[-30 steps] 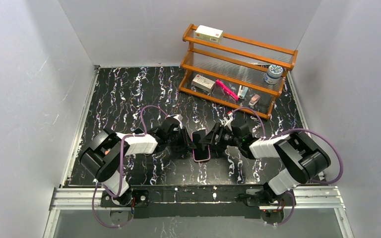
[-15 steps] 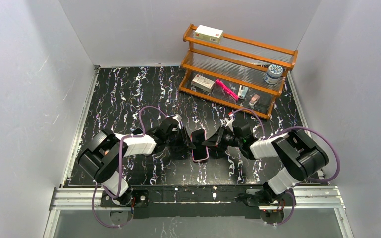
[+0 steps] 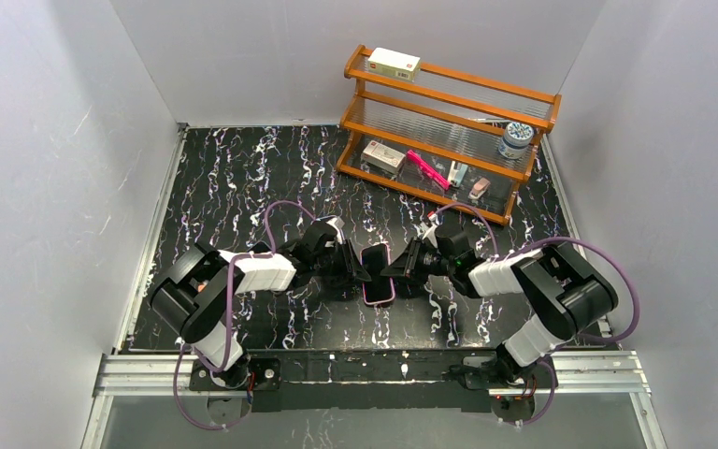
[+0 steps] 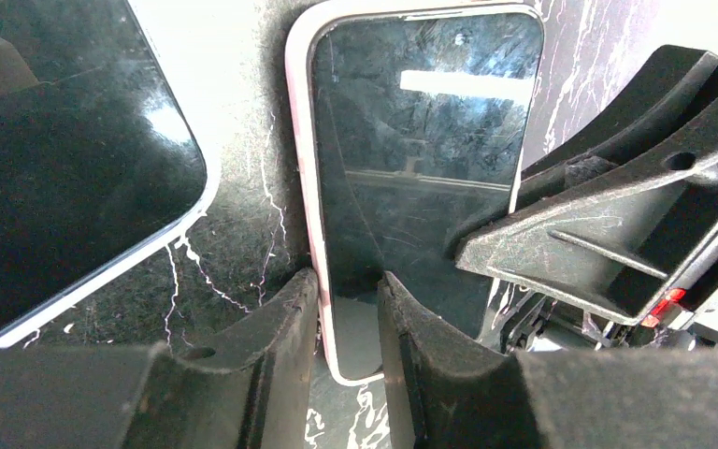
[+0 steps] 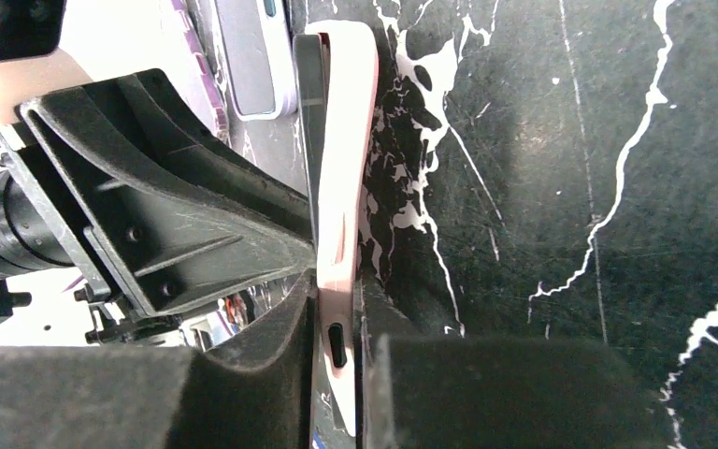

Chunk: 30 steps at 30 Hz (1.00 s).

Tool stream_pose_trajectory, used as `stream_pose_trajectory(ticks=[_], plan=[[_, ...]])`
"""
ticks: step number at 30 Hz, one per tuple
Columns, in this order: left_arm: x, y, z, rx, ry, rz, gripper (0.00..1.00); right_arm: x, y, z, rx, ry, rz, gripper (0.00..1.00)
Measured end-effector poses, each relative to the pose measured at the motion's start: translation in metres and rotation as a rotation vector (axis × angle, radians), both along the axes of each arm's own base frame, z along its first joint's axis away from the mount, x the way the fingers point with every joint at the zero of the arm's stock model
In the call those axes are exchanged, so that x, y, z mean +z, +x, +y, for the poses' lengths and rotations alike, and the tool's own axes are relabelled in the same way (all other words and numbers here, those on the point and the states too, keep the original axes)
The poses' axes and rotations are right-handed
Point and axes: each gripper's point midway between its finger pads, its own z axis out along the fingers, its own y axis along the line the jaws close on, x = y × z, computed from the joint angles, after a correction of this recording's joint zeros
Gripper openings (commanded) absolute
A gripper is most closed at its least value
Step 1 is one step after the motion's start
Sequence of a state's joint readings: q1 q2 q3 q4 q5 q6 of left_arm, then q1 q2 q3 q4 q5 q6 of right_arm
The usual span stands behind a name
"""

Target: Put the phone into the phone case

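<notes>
Phone (image 3: 378,273): sat screen-up at the middle of the counter (image 3: 243,187), between my two hands. The glass still stood out of the pink rim of the phone case (image 4: 301,187) on the right side, so I judged it not yet seated.

Long axis: ran from the near edge toward the far wall in the overhead view, leaning only slightly. The two long sides faced my arms.

Lie: whether it rested flat or was tipped up on one long side, I could not tell. My right wrist camera saw the case nearly edge-on.

Right hand (image 5: 337,309): clamped across the thickness of the case at its right long side, one finger on the screen side and one on the pink back.

Left hand (image 4: 346,285): fingers close together at the left long rim, near the corner closest to me. One finger sat outside the rim and the other over the glass. I could not tell whether they actually bit.

Handling: I judged the phone light, stiff and slick on its glass face, which could scratch or crack. The case looked softer, with a rim that would flex.

Where to hold: by the long rims, with pressure on the case and not the middle of the screen.
</notes>
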State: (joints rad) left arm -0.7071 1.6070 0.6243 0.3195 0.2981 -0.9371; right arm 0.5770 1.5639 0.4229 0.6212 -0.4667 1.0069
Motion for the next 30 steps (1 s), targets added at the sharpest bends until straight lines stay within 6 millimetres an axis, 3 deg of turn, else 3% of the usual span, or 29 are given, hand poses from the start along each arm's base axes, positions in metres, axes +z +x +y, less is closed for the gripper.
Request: stream_pose_trajectory(ticks=[2, 8, 12, 16, 19, 24, 28, 30], plan=[[0.000, 0.000, 0.000, 0.002, -0.001, 0.002, 0.33, -0.003, 0.000, -0.001, 0.003, -0.009, 0.010, 0.01], [0.013, -0.005, 0.008, -0.007, 0.016, -0.002, 0.67, 0.006, -0.005, 0.002, 0.035, -0.006, -0.003, 0.01], [0.043, -0.004, 0.025, 0.024, -0.012, -0.030, 0.79, 0.042, -0.007, 0.002, 0.052, 0.041, -0.088, 0.01], [0.096, 0.006, 0.032, 0.058, -0.131, -0.125, 0.82, 0.092, -0.008, 0.004, 0.064, 0.129, -0.215, 0.01], [0.122, 0.004, 0.025, 0.048, -0.224, -0.147, 0.81, 0.127, -0.014, 0.003, 0.073, 0.206, -0.297, 0.01], [0.150, -0.001, 0.009, 0.022, -0.402, -0.137, 0.70, 0.160, -0.021, 0.001, 0.074, 0.291, -0.359, 0.01], [0.169, -0.004, 0.002, 0.005, -0.499, -0.130, 0.51, 0.169, -0.023, 0.002, 0.074, 0.326, -0.354, 0.01], [0.180, -0.005, -0.001, -0.005, -0.542, -0.142, 0.33, 0.173, -0.024, 0.002, 0.076, 0.340, -0.349, 0.04]])
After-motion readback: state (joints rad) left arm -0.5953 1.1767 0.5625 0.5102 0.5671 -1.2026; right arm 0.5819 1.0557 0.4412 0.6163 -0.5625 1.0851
